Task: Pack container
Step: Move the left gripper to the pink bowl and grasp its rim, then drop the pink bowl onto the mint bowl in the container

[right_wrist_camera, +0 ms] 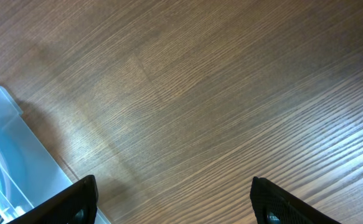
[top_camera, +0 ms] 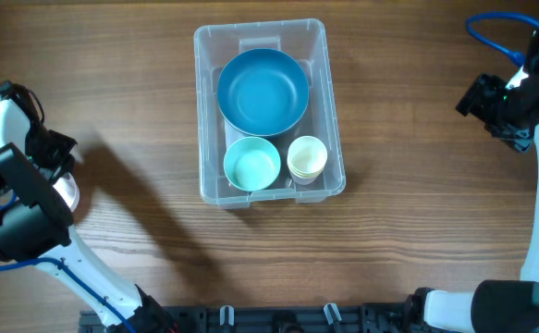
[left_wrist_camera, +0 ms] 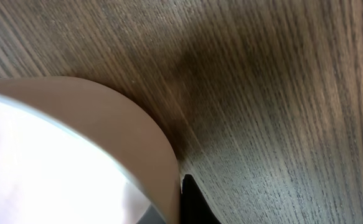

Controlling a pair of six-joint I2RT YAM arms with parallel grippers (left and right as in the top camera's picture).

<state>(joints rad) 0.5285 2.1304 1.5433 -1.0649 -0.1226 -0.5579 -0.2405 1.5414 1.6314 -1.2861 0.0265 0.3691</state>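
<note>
Closest to the lens, a pale round vessel (left_wrist_camera: 63, 155), tan outside and white inside, fills the 7 o'clock quarter of the left wrist view. One dark finger (left_wrist_camera: 192, 200) shows just beside it. Whether the left gripper (top_camera: 58, 165), at 9 o'clock on the table (top_camera: 408, 203), is clamped on it cannot be determined. The right gripper (right_wrist_camera: 174, 186), at 2 o'clock, has its jaws spread wide over bare wood, holding nothing. The container (top_camera: 328, 111) stands at table centre, towards 12 o'clock. Inside it are a large blue bowl (top_camera: 263, 91) at the 12 o'clock end, a small teal bowl (top_camera: 251, 164) at 7 o'clock and a cream cup (top_camera: 307, 157) at 5 o'clock.
</note>
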